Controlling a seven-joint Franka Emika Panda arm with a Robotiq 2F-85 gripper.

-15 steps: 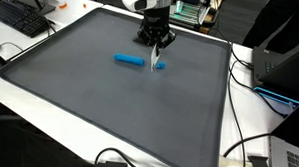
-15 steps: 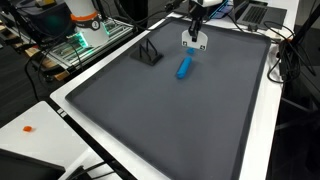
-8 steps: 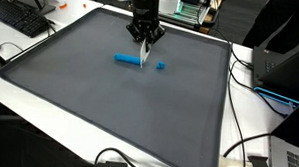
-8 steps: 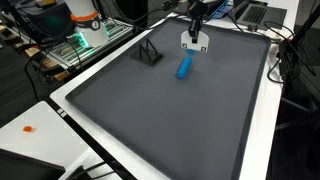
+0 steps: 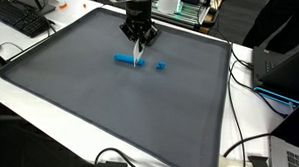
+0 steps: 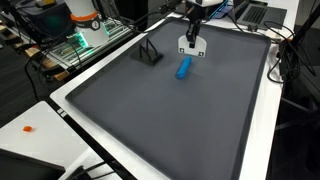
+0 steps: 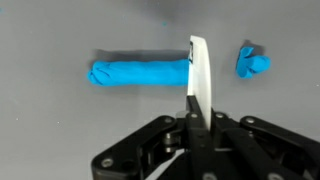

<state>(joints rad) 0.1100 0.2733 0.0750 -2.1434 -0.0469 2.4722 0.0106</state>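
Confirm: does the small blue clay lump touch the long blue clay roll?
No, the thin white blade and bare grey mat separate the small blue clay lump from the long blue clay roll.

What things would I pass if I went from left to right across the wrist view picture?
long blue roll → white blade, gripped in the claw and standing at the roll's right end → small blue piece, lying apart on the grey mat.

Robotics lab bench, keyboard [image 5: 20, 17], tangled cables [image 5: 245, 152], lit electronics board [image 6: 82, 42], laptop [image 6: 256, 12], grey work mat [image 5: 79, 96].
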